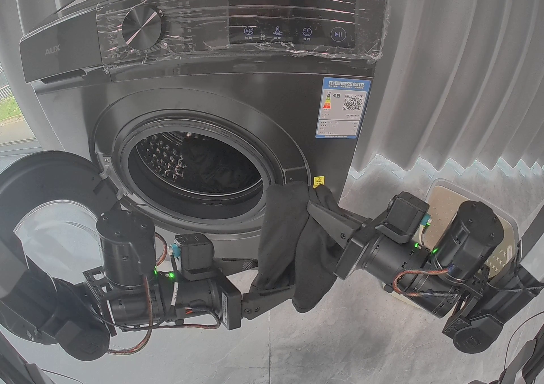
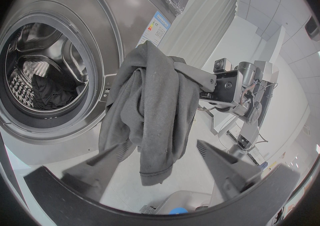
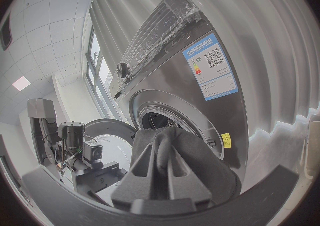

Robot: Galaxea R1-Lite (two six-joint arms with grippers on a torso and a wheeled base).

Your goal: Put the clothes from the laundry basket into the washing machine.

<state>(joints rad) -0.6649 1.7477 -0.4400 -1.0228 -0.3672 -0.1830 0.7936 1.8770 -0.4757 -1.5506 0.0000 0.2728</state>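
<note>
A pale pleated curtain is hanging across the upper right of the frame, its hem reaching the grey tiled floor spreading along the bottom. Daylight is coming through a tall window, and a square ceiling light is glowing among white ceiling panels.

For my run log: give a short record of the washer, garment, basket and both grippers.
washer: door open
drum: dark clothes inside
garment: dark, hanging outside the drum, before the washer's front
right gripper: shut on garment's top
left gripper: open, by garment's lower end
basket: behind right arm, contents hidden
</note>
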